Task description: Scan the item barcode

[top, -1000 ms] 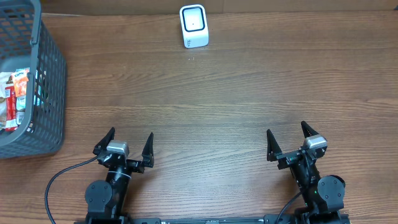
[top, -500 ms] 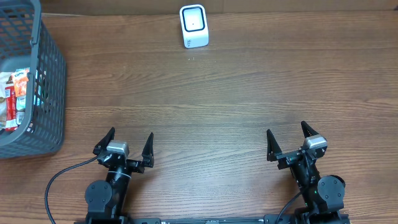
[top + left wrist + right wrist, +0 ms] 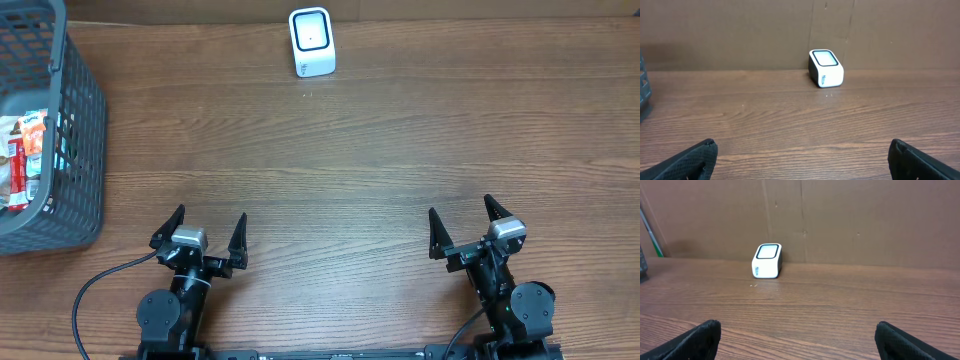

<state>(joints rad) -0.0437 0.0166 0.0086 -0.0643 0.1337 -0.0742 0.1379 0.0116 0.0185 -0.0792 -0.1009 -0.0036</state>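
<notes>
Woodgrain table point(image 3: 380, 150) backed by brown panel wall point(image 3: 740, 30); left tool point(image 3: 212, 213) and right tool point(image 3: 460, 206) gape empty.

Wooden table point(image 3: 400, 150), white scanner point(image 3: 311, 42) near its far edge, grey basket point(image 3: 85, 130) at left.

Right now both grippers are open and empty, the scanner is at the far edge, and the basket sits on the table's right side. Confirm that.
Wrong: the basket sits on the left side, per the overhead view. The left gripper and right gripper are open and empty; the scanner is at the far edge.
</notes>
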